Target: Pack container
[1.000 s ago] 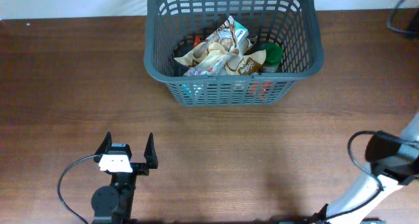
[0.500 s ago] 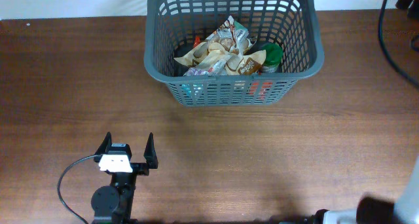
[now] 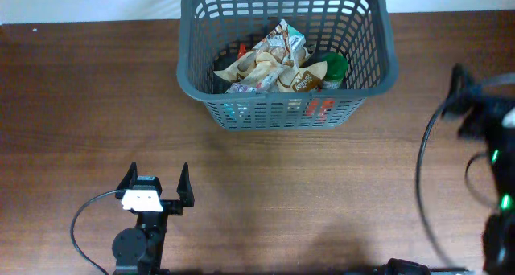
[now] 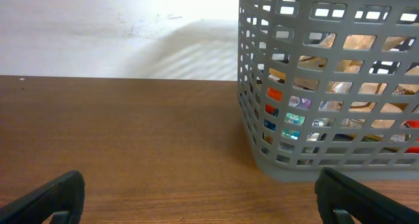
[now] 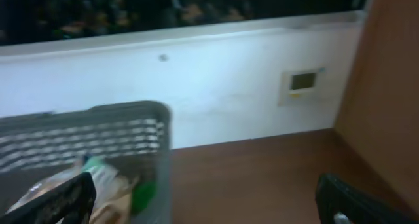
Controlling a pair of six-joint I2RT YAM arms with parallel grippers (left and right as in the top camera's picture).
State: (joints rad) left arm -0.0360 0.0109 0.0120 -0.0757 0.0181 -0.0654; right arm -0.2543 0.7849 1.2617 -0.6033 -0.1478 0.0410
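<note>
The dark grey lattice container stands at the back centre of the table. It holds crumpled snack bags and a green-topped item. My left gripper is open and empty near the front left, well short of the container, which fills the right of the left wrist view. My right gripper is a blurred shape at the right edge, raised, to the right of the container. In the right wrist view the fingers are spread wide and empty, with the container at the left.
The brown wooden table stretches between both arms. A white wall runs behind the table. Black cables loop near the right arm and beside the left arm's base.
The right gripper swung in from past the back right edge, left and toward the front, and now stands higher at the right edge. The left arm and container have not moved.
</note>
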